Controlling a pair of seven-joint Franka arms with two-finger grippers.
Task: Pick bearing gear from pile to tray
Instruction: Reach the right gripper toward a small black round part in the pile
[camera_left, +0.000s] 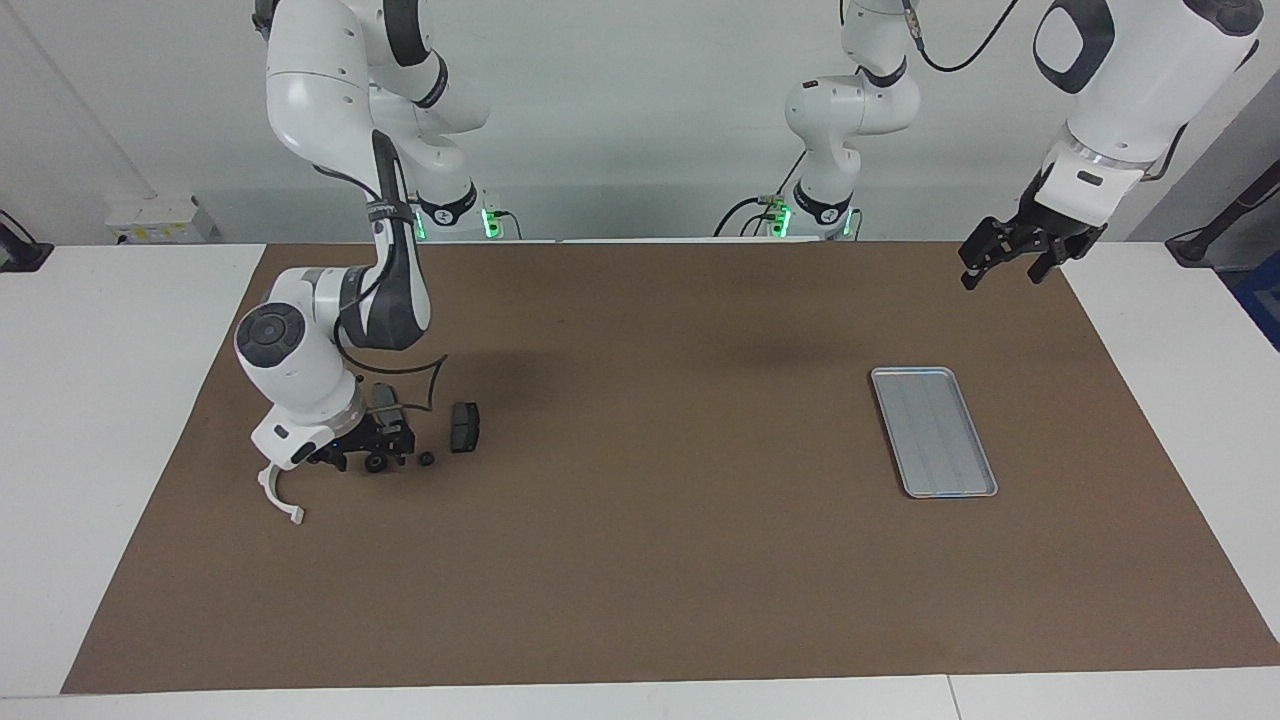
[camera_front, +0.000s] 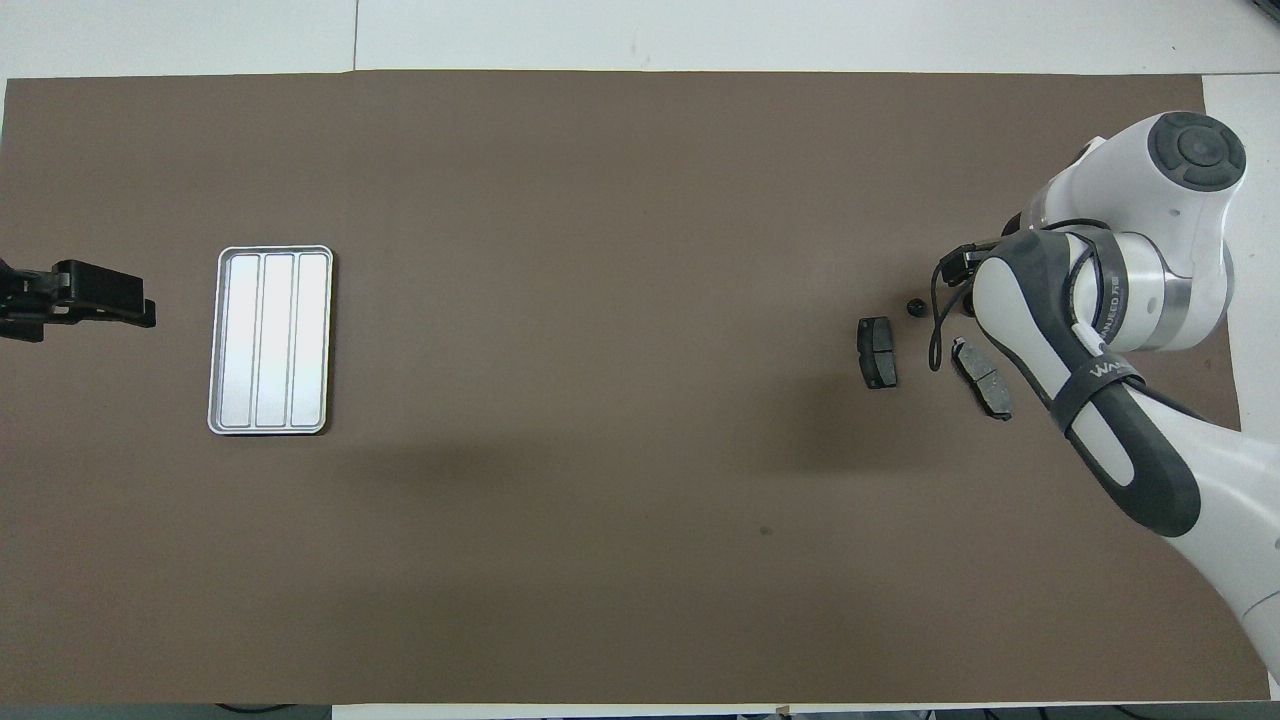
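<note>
— Which step are we in?

— The pick. The pile (camera_left: 420, 440) lies well apart from the tray (camera_left: 935, 430), toward the right arm's end of the counter (camera_left: 650, 560). Our right hand (camera_left: 372, 458) is down at it, right at a black round piece (camera_left: 378, 464) that we take for the bearing gear.

— Do we have hold of it?

— Not yet: that hand is wide open and does not grip. The piece sits low, at the counter, so we judge it is not lifted.

— What else is in the pile?

— A white arc bracket (camera_left: 278, 497), two brake pads (camera_left: 464, 427) and a smaller black piece (camera_left: 426, 459) just beside the gear.

— And at the tray?

— It holds nothing. Our left hand (camera_left: 1005, 262) waits, wide open and empty, in the air over the mat's edge (camera_left: 1075, 290) at the tray's end of the counter.

— The next move?

— We would close the hand on the gear alone, lift it clear of its neighbours, then carry it across to the tray.
</note>
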